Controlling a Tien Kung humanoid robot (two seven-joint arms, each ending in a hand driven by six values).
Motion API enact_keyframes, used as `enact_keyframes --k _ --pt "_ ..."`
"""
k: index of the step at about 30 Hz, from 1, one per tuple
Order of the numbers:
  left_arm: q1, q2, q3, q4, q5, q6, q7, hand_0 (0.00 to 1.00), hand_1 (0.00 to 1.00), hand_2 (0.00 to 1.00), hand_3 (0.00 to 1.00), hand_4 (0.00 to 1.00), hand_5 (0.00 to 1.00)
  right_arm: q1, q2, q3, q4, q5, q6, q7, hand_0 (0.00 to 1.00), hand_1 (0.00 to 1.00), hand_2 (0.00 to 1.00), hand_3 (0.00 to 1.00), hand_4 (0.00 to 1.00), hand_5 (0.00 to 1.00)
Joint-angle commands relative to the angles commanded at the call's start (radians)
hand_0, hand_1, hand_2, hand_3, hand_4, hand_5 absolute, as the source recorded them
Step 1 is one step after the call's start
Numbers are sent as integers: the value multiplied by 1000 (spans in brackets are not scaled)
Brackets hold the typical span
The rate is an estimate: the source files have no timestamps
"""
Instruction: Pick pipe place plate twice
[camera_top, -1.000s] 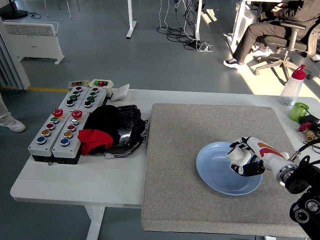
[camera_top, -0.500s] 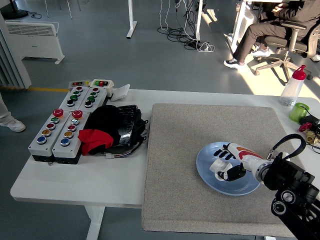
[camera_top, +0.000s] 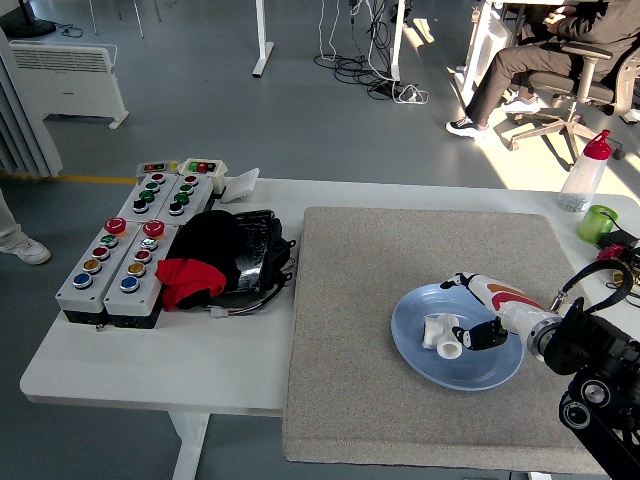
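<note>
White plastic pipe fitting (camera_top: 441, 334) now lying free in round blue plate (camera_top: 412, 345), right hand (camera_top: 487, 318) drawn back toward three o'clock, fingers (camera_top: 484, 335) released — one placement apparently done.

**Colours on and around the grey mat**

The mat (camera_top: 420, 330) is speckled grey on a white table (camera_top: 150, 370). On it lies a pale blue plate (camera_top: 420, 350) holding a white pipe (camera_top: 442, 335). The right hand (camera_top: 490, 318) is white with black fingers and an orange-red patch.
</note>
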Motion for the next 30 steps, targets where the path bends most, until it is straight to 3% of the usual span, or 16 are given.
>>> enact_keyframes --k 6,12,15,17,18,25,30 --pt "-1 0 2 1 -5 1 -2 585 578 584 462 414 998 12 -26 56 -6 -5 2 2 992 925 993 861 691 245" --pt "-8 0 6 1 -11 1 -1 585 578 584 463 413 998 69 -86 51 -134 -5 1 -1 998 930 998 872 722 277" --pt "-11 0 8 1 -13 2 0 585 578 584 463 413 998 112 -119 14 -231 11 8 -5 998 930 998 872 722 277" --pt "-11 0 11 1 -18 3 0 585 578 584 463 413 998 128 -125 -4 -277 23 8 -23 998 930 998 872 722 277" --pt "-11 0 12 1 -19 3 0 585 578 584 464 413 998 132 -126 -9 -292 27 8 -28 998 959 998 971 749 307" --pt "-11 0 19 0 -27 5 0 585 578 584 464 413 998 177 -109 -84 -445 91 -30 -7 998 958 998 986 761 333" --pt "-13 0 22 0 -33 7 0 585 579 584 468 414 998 194 -106 -112 -499 139 -50 17 998 944 998 988 761 350"
